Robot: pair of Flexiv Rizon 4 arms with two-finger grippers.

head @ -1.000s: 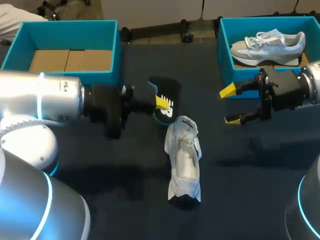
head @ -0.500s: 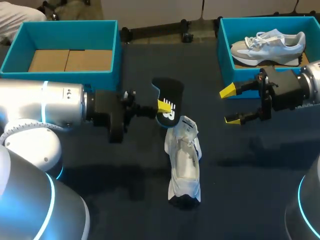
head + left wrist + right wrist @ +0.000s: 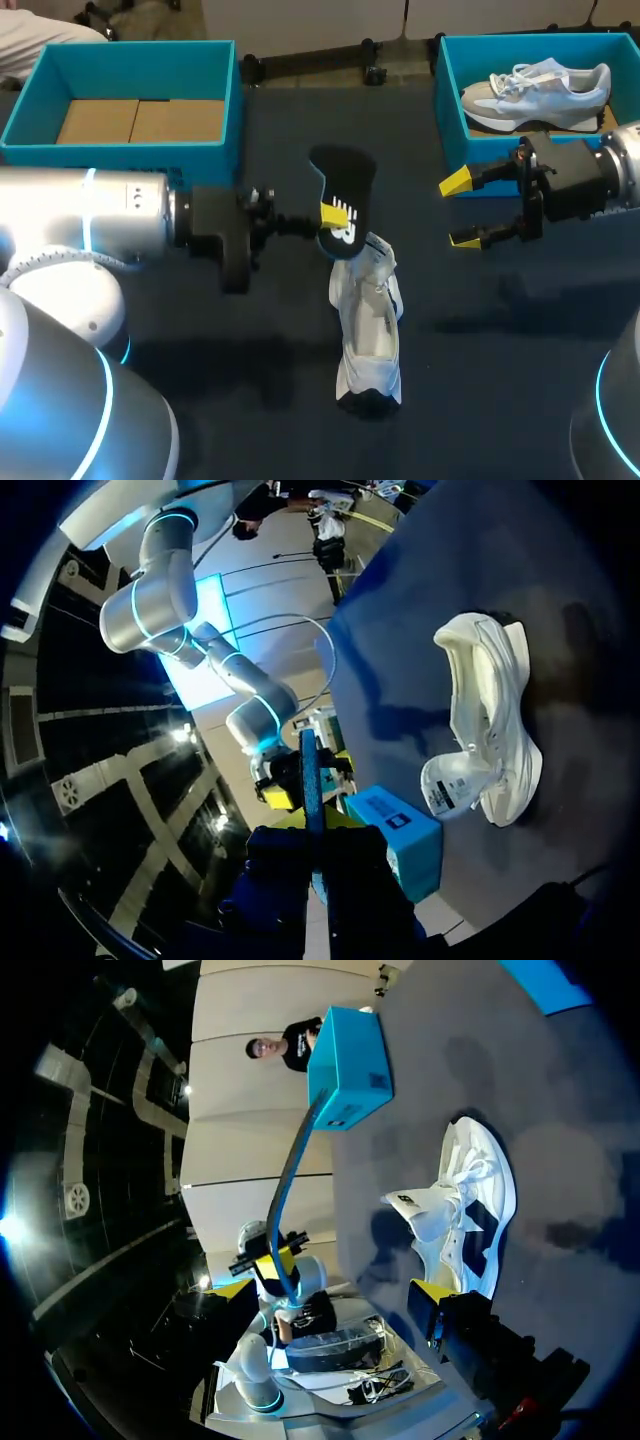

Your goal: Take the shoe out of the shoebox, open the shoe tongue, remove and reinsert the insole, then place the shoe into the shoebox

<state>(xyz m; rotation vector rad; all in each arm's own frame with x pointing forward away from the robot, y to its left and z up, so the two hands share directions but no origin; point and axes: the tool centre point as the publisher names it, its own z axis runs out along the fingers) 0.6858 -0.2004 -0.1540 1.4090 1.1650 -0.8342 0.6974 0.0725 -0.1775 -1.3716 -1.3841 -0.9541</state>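
White shoe (image 3: 368, 325) lies on the dark worktop (image 3: 500, 350) about midway between the two teal boxes, its tongue pulled up and its mouth open. Its black insole (image 3: 345, 185) is out of it, held roughly flat, high over the table by the tongue end. The left end effector (image 3: 330, 217) is clenched on the insole towards its logo end. The insole does not touch the shoe.

The right end effector (image 3: 462, 211) hangs released, with nothing between its fingers. It is beside the right shoebox (image 3: 450, 100), which holds a grey sneaker (image 3: 535, 90). The left shoebox (image 3: 120, 155) shows only its cardboard floor.

The step in hand looks like feeding the insole back in. Done well, that means turning the insole in line with the shoe's length and tipping its leading end into the mouth under the tongue. It then slides flat along the sole rather than being pushed straight down. The shoe sits loose and would likely skid, so the idle right arm could pin its rear first.
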